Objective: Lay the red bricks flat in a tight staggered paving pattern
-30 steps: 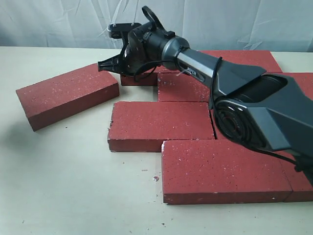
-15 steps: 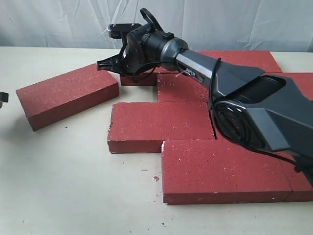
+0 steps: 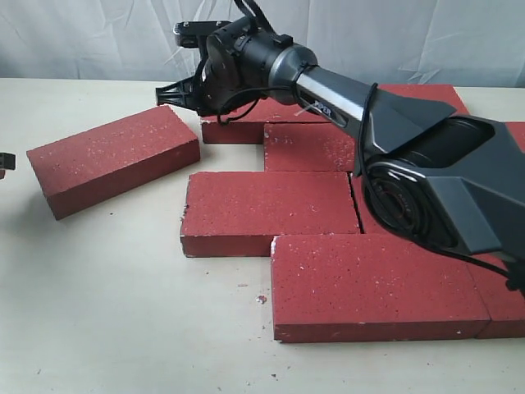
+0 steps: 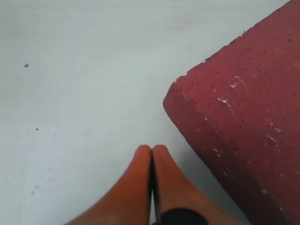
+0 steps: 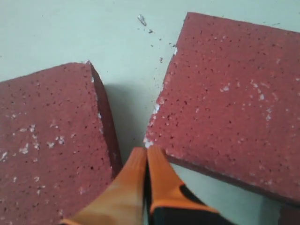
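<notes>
Several red bricks lie flat in staggered rows, among them a front brick, a middle brick and a back brick. One loose brick lies skewed at the left, apart from the rows. My right gripper is shut and empty, hovering above the loose brick's far end. In the right wrist view its shut tips hang over a gap between two bricks. My left gripper is shut and empty over the table, beside a brick corner. It barely shows at the exterior view's left edge.
The right arm stretches across the back rows from the right. A pale table carries everything, with small crumbs by the front brick. A white cloth backdrop hangs behind.
My right gripper has risen and shifted slightly left above the loose brick's far end. The left gripper's tip has come into the exterior view's left edge. The bricks have not moved.
</notes>
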